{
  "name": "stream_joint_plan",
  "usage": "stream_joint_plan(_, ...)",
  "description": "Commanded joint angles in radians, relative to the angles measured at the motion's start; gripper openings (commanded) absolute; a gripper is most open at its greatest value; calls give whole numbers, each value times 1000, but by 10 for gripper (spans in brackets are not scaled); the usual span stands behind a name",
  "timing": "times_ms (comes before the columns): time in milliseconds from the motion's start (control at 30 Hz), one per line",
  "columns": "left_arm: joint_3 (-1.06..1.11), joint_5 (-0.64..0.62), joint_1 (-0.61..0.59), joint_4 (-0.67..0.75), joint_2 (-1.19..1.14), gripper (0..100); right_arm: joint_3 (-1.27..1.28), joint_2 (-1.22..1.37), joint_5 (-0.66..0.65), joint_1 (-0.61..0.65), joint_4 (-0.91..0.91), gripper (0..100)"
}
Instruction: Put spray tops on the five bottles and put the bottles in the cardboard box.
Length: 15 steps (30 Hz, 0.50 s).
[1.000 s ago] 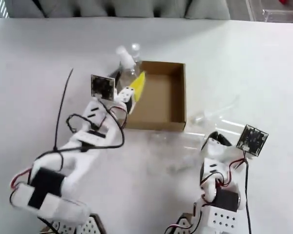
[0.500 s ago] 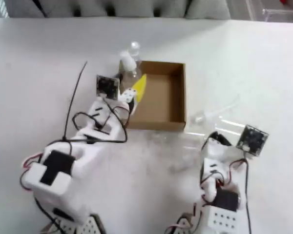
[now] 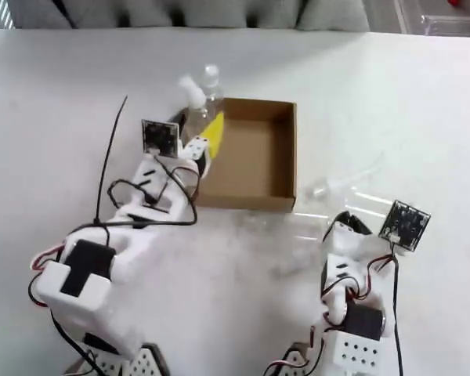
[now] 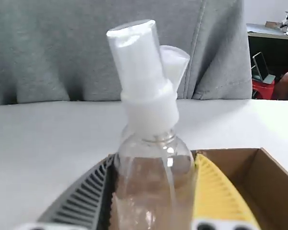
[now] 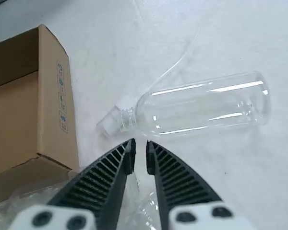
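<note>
My left gripper (image 3: 200, 127) is shut on a clear bottle (image 3: 206, 108) with a white spray top (image 3: 193, 88), held upright just above the left wall of the cardboard box (image 3: 286, 149). In the left wrist view the bottle (image 4: 153, 187) stands between the grey and yellow fingers with its spray top (image 4: 144, 91) tilted, the box corner (image 4: 252, 172) just beyond. My right gripper (image 5: 139, 147) hovers slightly open and empty over the table. Just past it lies a second clear bottle (image 5: 204, 103) on its side with a white cap (image 5: 116, 120), near the box's outer wall (image 5: 33, 115).
More clear bottles (image 3: 298, 229) lie on the white table between the box front and the right arm (image 3: 348, 274), and one shows under the right fingers (image 5: 144, 211). A thin clear tube (image 5: 182, 57) curves past the lying bottle. A grey sofa (image 4: 62, 48) backs the table.
The left arm has shifted the held bottle slightly left and farther back along the box's left wall. The right arm has stayed still.
</note>
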<state>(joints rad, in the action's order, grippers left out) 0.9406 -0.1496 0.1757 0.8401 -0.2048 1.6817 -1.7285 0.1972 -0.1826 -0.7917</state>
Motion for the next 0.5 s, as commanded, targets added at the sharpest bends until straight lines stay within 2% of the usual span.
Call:
stream_joint_plan(0, -52, -5, 1, 35, 5, 20, 12, -15, -6, -7, -4, 20)
stream_joint_plan(200, -52, -3, -10, 34, 1, 20, 12, -15, -6, -7, -4, 20)
stream_joint_plan(467, -141, 3, -10, 34, -140, 20, 12, -15, -6, -10, -4, 20)
